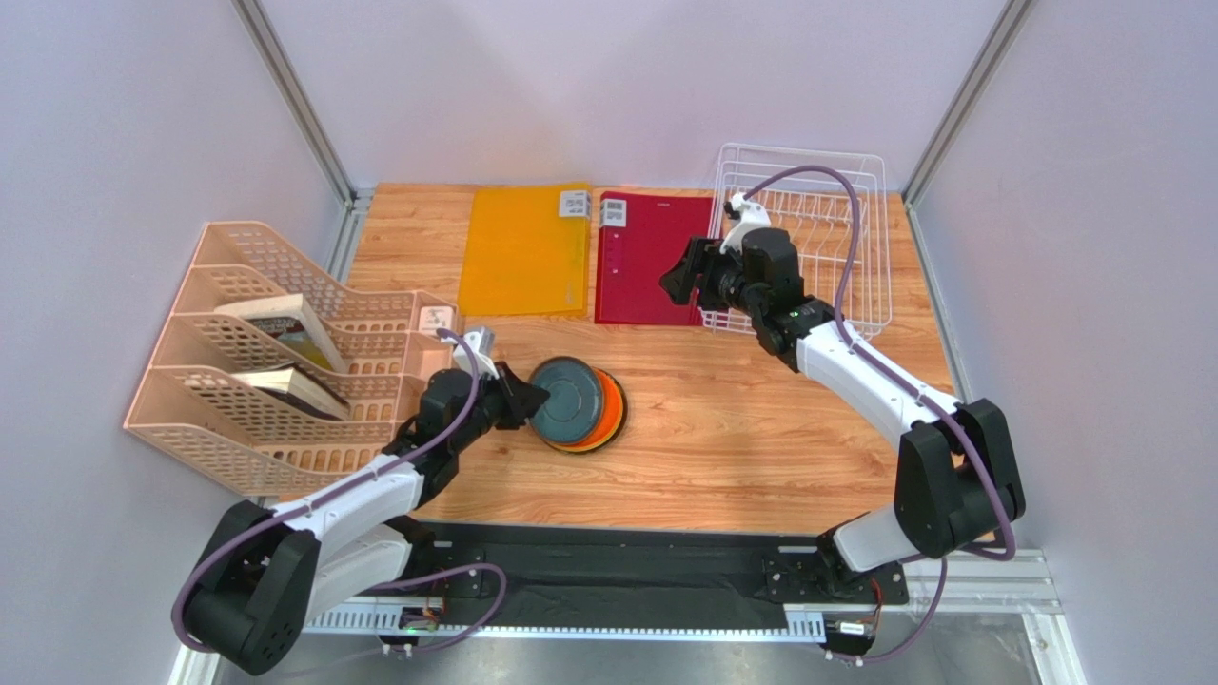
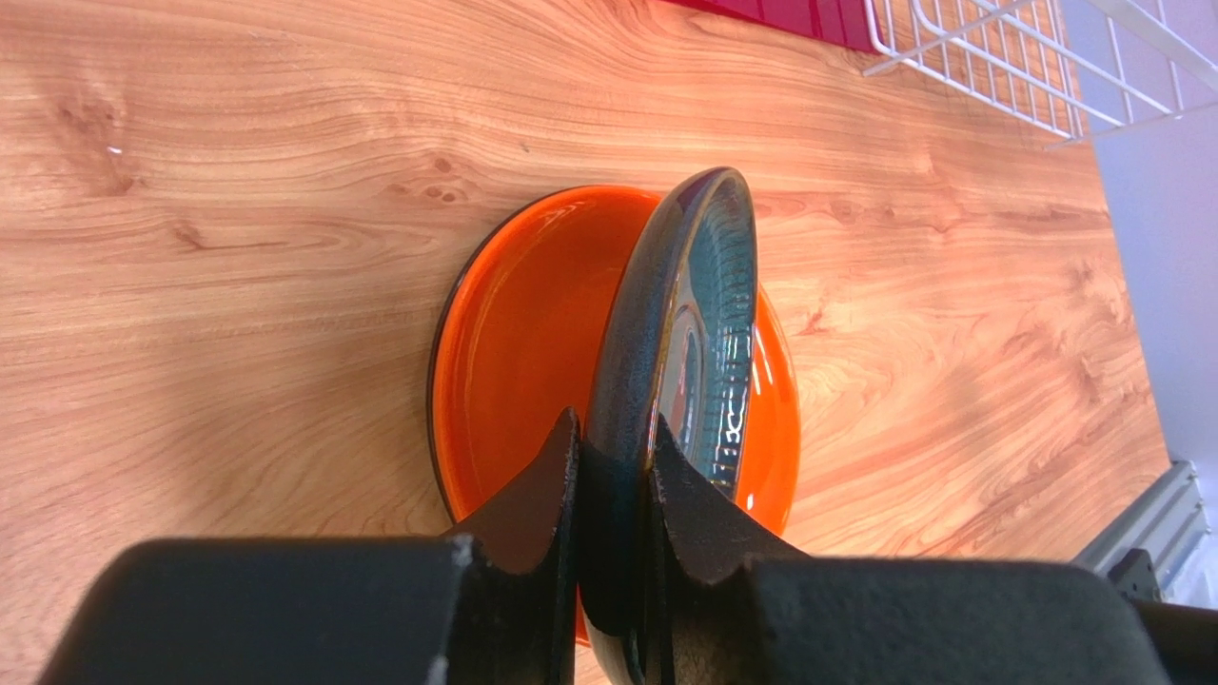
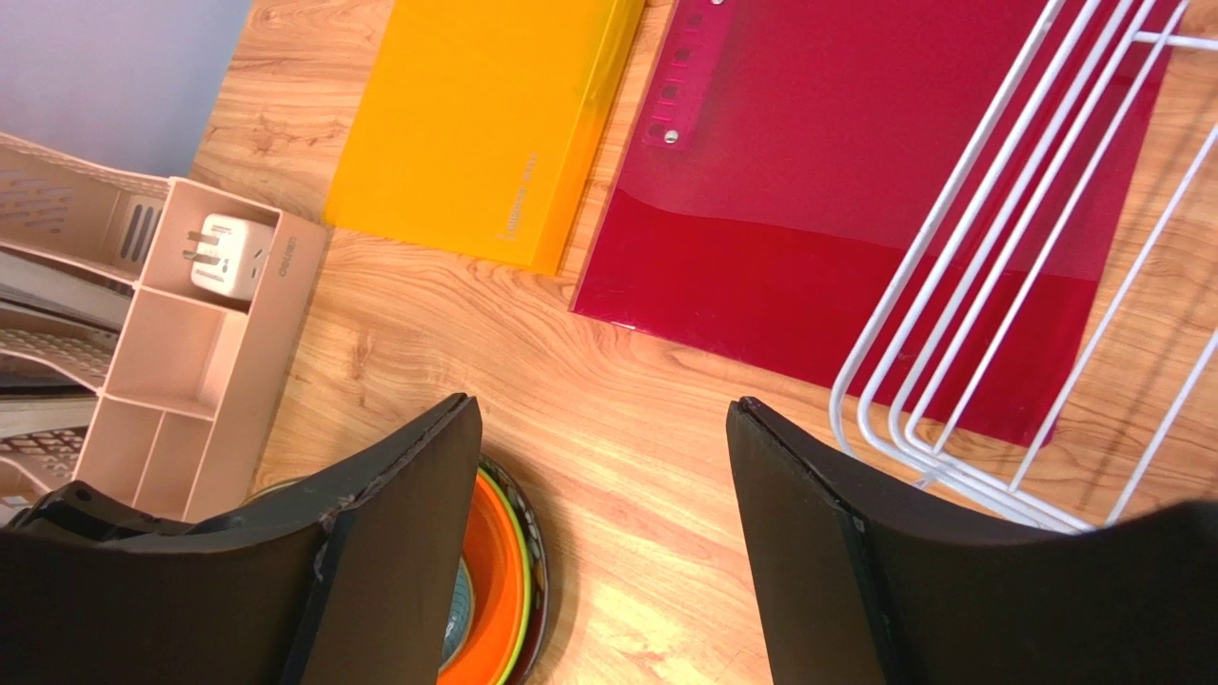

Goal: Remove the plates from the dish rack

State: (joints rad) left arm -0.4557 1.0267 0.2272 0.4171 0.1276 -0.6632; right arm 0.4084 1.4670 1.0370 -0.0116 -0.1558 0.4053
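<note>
My left gripper [image 1: 526, 400] [image 2: 615, 450] is shut on the rim of the dark grey-teal plate [image 1: 569, 397] [image 2: 686, 328]. It holds that plate tilted on edge over the orange plate [image 1: 612, 423] [image 2: 529, 343], which lies on the table. In the right wrist view the orange plate [image 3: 493, 577] sits in a stack on the lime green plate [image 3: 525, 577] and the dark red plate [image 3: 539, 562]. The white wire dish rack [image 1: 844, 243] [image 3: 987, 286] stands at the back right with no plate visible in it. My right gripper [image 1: 684, 278] [image 3: 601, 414] is open and empty, just left of the rack.
An orange folder [image 1: 526, 250] and a red folder [image 1: 644, 257] lie flat at the back; the rack's corner overlaps the red one. A beige file organiser [image 1: 258, 357] holding books stands at the left, with a white plug adapter [image 3: 229, 250] in its small tray.
</note>
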